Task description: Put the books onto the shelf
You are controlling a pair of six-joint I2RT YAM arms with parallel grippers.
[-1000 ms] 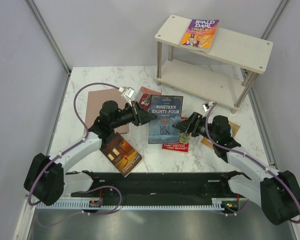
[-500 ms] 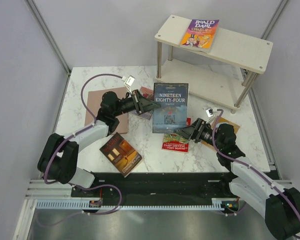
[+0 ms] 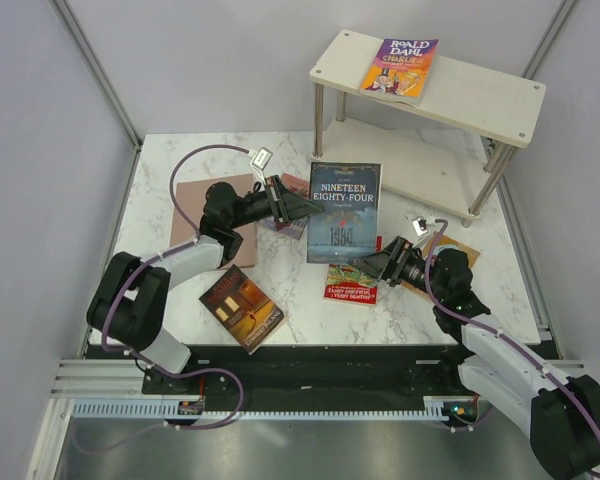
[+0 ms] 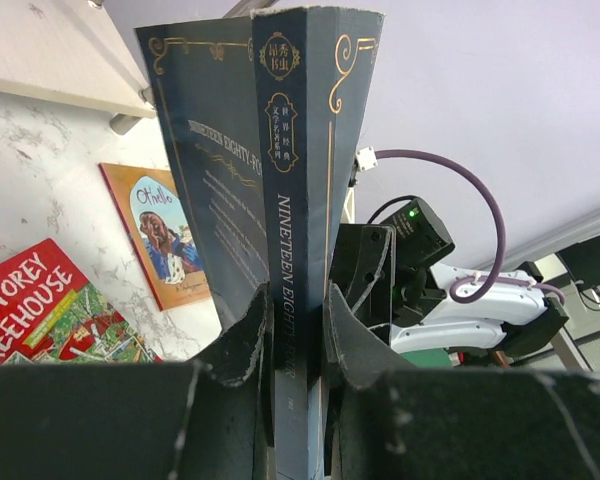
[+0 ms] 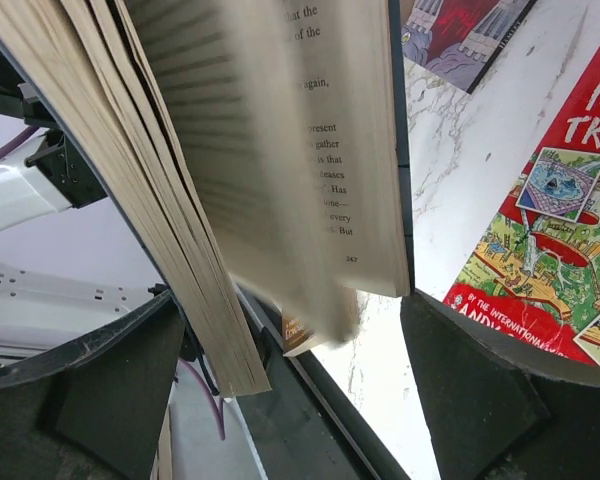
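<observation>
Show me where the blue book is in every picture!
Top: middle of the picture, the blue book held up, cover showing.
Left wrist: middle, blue book spine-on and upright, pinched between the left fingers.
Right wrist: upper left, blue book with its pages fanned out.
Shared landmark: the red Treehouse book, lying flat in all three.

The left arm (image 3: pixel 180 262) and right arm (image 3: pixel 500 355) are black-and-white, with purple cables (image 4: pixel 450 165).

Bright, even light falling from above, soft shadows pooling under the shelf (image 3: pixel 410 165), the white table (image 3: pixel 310 315) glaring mildly, fanning pages of the dark blue book (image 5: pixel 280 150) smearing with motion blur in the right wrist view, spine lettering reading crisp in the left wrist view.
</observation>
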